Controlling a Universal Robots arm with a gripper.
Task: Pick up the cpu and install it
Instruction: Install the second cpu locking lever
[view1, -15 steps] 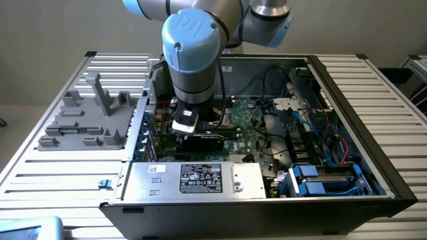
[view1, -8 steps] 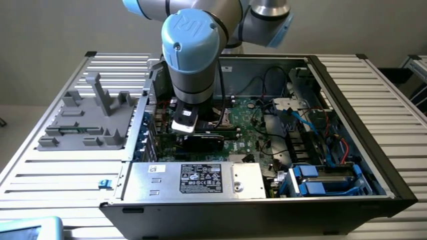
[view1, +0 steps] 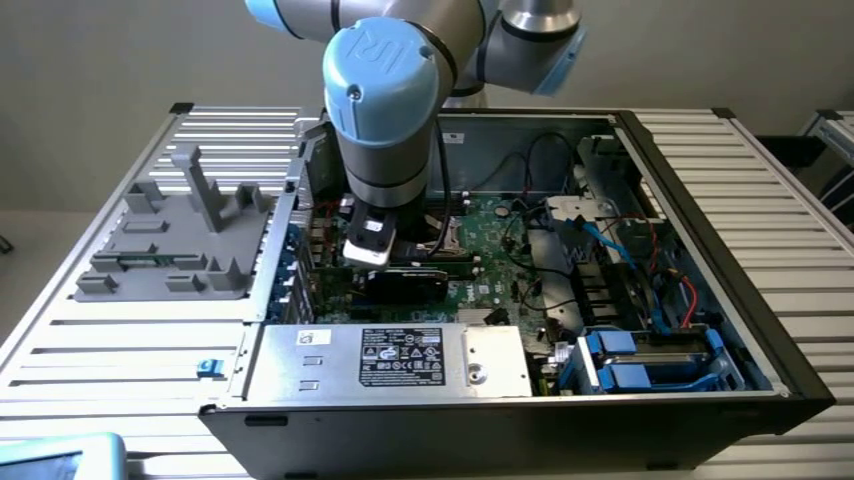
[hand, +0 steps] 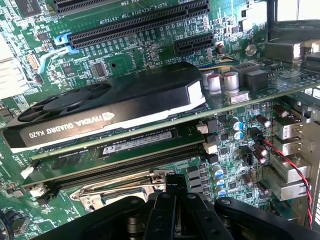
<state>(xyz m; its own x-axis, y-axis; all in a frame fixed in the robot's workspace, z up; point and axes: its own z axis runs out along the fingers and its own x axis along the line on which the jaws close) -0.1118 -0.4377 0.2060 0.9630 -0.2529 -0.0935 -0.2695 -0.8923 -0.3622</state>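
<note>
We note the open computer case (view1: 747, 300) lying on its side on a slatted aluminium table (view1: 774, 190). Inside it sit the green motherboard (view1: 501, 262), a silver power supply box (view1: 387, 360) with a white label along the near wall, blue drive caddies (view1: 627, 365) at the exterior view's right, and loose black, blue and red cables. A black graphics card (hand: 107, 107) marked NVIDIA Quadro K620 stands in a slot, with a memory stick (hand: 135, 145) just beside it and empty black expansion slots (hand: 135, 22) beyond. A grey parts fixture (view1: 180, 245) rests on the table at the exterior view's left, outside the case. We cannot make out the cpu itself; in the wrist view the metal socket frame (hand: 117, 190) shows near the memory stick, partly hidden by the gripper (hand: 175, 200), whose fingers are pressed together over it. Nothing is pinched between them. The arm (view1: 380, 110) reaches down into the case, wrist tilted, tool end low over the board beside the graphics card.
</note>
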